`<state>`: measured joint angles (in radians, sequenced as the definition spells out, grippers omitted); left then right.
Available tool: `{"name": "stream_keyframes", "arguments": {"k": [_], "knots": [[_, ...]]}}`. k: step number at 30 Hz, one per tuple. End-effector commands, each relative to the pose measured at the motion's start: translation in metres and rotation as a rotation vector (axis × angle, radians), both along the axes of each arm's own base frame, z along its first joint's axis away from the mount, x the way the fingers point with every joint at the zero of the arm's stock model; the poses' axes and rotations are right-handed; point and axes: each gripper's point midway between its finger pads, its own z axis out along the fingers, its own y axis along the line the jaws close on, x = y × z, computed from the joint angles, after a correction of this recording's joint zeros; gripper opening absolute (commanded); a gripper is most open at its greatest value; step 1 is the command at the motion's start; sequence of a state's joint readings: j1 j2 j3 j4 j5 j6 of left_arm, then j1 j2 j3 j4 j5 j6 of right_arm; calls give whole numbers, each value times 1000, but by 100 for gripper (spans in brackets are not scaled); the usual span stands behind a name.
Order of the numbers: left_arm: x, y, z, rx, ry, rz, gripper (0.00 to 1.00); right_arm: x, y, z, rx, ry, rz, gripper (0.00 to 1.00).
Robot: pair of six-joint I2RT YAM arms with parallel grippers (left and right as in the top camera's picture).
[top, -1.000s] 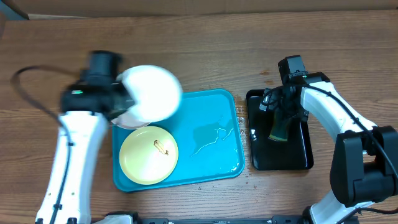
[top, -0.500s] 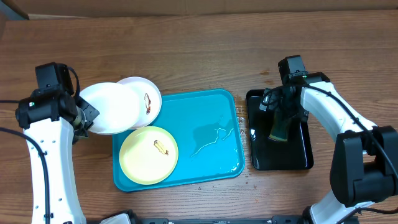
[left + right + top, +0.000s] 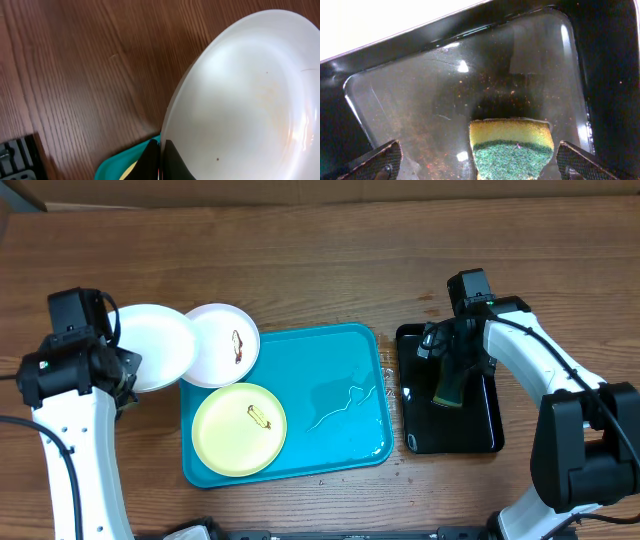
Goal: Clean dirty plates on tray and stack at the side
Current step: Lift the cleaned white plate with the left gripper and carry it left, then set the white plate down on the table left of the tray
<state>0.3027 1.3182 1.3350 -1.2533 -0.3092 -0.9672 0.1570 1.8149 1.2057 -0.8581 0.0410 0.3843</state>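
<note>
My left gripper (image 3: 128, 367) is shut on the rim of a white plate (image 3: 155, 358), held left of the turquoise tray (image 3: 330, 370); the plate fills the right half of the left wrist view (image 3: 245, 100), with my fingers (image 3: 161, 159) pinching its edge. A second white plate (image 3: 222, 345) with a brown smear overlaps the tray's back-left corner. The pale yellow-green plate (image 3: 238, 429), with a brown smear, lies on the tray's left half. My right gripper (image 3: 452, 370) is open over the black tray (image 3: 490, 430), with a yellow-green sponge (image 3: 512, 147) between its fingers (image 3: 480, 162).
A wet streak (image 3: 340, 408) lies on the blue tray's right half. The black tray (image 3: 395, 100) holds dirty water. Wooden table (image 3: 300, 260) extends behind both trays and left of the blue tray.
My left arm has swung the white plate leftward off the tray, and it now sits lower and farther left beside the tray. The right arm has not moved.
</note>
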Motion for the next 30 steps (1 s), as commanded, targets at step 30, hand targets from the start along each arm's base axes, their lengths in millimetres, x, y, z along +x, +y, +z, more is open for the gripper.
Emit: {"name": "stream_keyframes", "arguments": {"k": [30], "knots": [[15,133,-135,-117,214,99,4,2,-2,8,-6,-26,-4,100]]}}
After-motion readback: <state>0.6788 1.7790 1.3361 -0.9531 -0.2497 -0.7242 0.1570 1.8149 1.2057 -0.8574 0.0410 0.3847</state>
